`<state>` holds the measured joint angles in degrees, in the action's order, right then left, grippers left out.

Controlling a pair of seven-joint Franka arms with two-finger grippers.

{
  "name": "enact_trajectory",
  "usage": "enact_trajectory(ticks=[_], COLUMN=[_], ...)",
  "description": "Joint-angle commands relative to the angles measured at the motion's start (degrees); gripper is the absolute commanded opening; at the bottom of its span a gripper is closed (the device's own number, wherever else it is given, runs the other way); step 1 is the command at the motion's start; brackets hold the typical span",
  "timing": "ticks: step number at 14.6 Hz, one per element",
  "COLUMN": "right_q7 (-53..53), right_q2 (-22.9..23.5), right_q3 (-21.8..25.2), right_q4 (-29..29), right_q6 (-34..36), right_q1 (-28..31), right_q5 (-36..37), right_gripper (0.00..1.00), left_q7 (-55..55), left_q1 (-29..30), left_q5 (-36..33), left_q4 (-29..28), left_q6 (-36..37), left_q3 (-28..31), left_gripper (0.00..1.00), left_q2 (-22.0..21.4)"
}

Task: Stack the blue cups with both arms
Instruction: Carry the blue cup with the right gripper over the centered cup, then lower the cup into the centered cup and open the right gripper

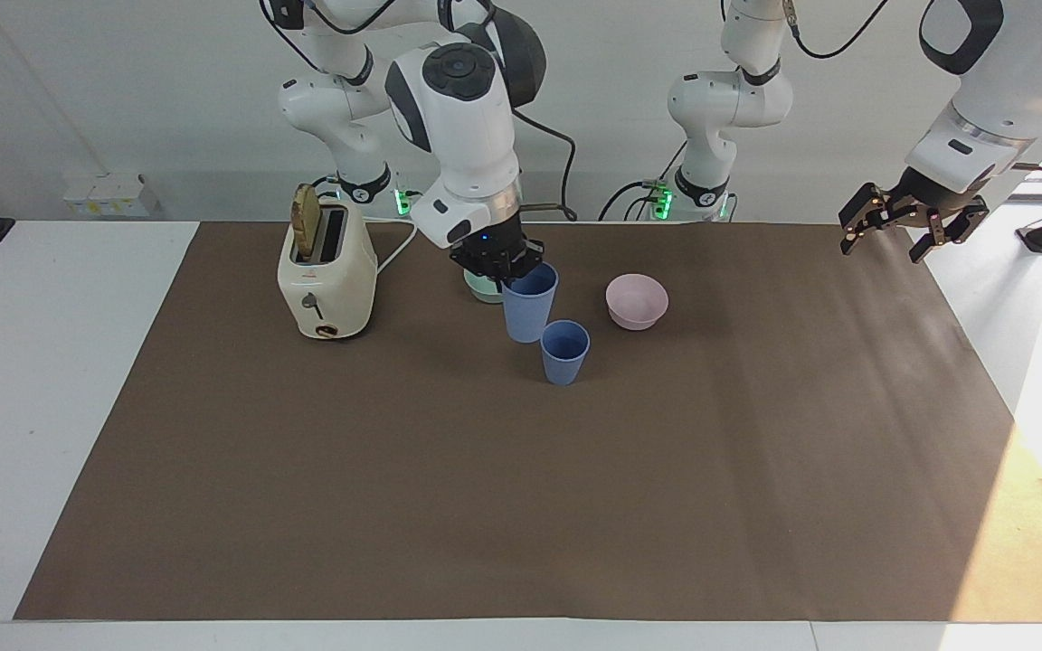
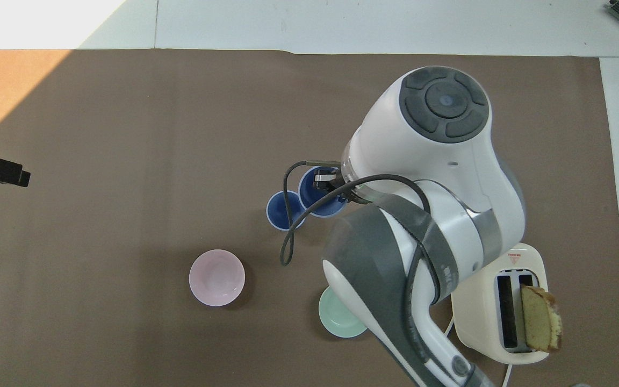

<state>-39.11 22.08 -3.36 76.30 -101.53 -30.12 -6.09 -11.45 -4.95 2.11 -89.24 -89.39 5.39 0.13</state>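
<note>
Between my right gripper's (image 1: 505, 269) fingers sits the rim of one blue cup (image 1: 529, 303); they are pinched shut on that rim, one finger inside the mouth, and the cup hangs below them, clear of the brown mat (image 1: 521, 506). It stays upright, mouth up, long axis vertical, beside the second blue cup (image 1: 564, 352), which stands upright on the mat. Well apart, my left gripper (image 1: 912, 228) waits over the mat's edge, fingers spread wide, holding nothing.
</note>
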Motion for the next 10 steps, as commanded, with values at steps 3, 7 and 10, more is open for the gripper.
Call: enact_trajectory(ticks=[3,7,10], right_q7=[-1.0,-0.6,-0.6], right_q2=[1.5,1.1,0.9], right_q3=[-0.3,-0.3,-0.3], right_q4=[0.0,2.2,2.9], right_q6=[-0.2,0.1,0.3], right_q1=[0.7,0.8,0.6], right_q5=[-1.3,-1.5,-3.1], right_gripper=[0.0,0.0,0.0], left_q7=[-0.7,-0.7,-0.7], left_q1=[0.6,0.7,0.8], left_q5=[-1.1,-1.8,-1.8], left_q4=[0.7,0.8,1.2], left_q6=[2.1,1.7,1.7], left_q3=[-0.2,-0.2,-0.1], left_gripper=[1.0,1.0,1.0], left_q2=[-0.3,-0.2,-0.5])
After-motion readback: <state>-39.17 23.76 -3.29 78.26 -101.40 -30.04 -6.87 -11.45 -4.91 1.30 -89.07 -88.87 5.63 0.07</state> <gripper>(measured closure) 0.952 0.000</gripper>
